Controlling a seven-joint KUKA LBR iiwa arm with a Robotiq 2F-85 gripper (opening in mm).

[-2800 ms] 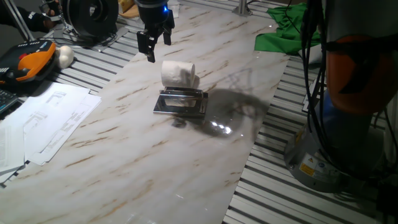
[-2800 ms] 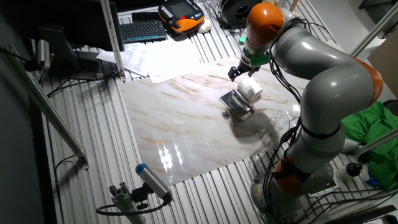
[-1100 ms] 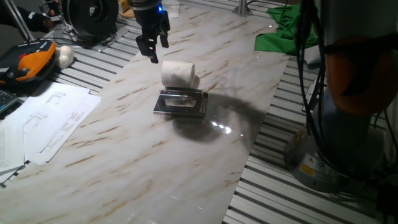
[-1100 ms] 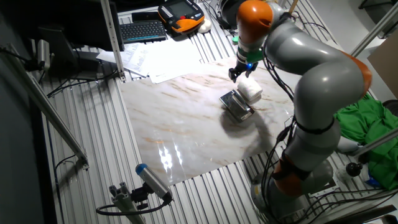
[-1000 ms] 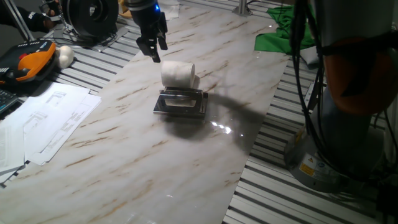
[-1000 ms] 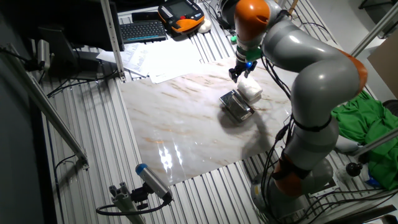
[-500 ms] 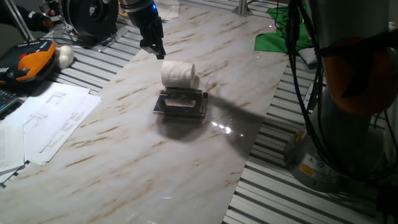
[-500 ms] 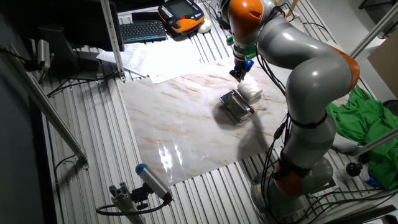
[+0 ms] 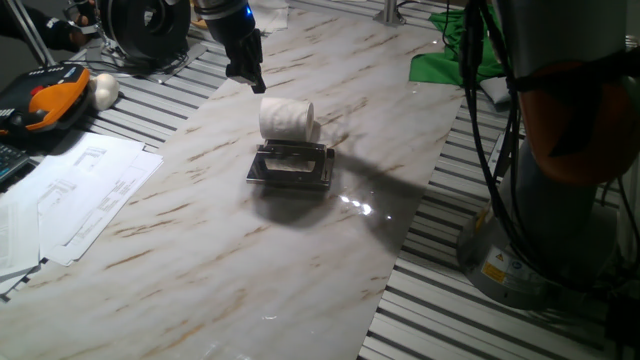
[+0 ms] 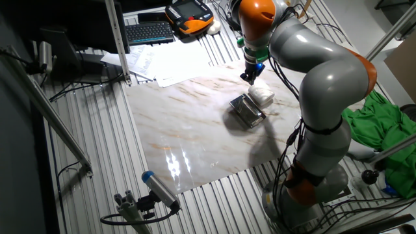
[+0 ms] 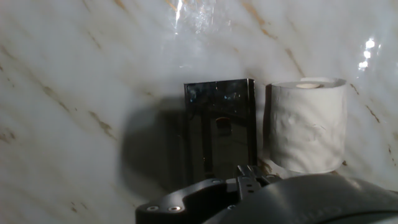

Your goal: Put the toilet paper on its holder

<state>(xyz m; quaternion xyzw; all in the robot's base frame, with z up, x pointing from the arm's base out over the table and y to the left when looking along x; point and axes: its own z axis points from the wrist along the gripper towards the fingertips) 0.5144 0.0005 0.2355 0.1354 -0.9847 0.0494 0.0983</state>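
Observation:
The toilet paper is a white roll lying on its side on the marble board, touching the far edge of the holder, a shiny chrome plate lying flat. Both show in the other fixed view, the roll and the holder. In the hand view the holder lies left of the roll. My gripper hangs above the board just behind and left of the roll, apart from it, shut and empty, seen edge-on. It also shows in the other fixed view. Its fingertips are at the bottom of the hand view.
White paper sheets lie left of the board. An orange-black pendant and a white ball sit at far left. A green cloth lies at the back right. The robot base stands at the right.
The gripper has turned about its wrist, from two spread fingers in view to an edge-on view. The roll and holder have not moved.

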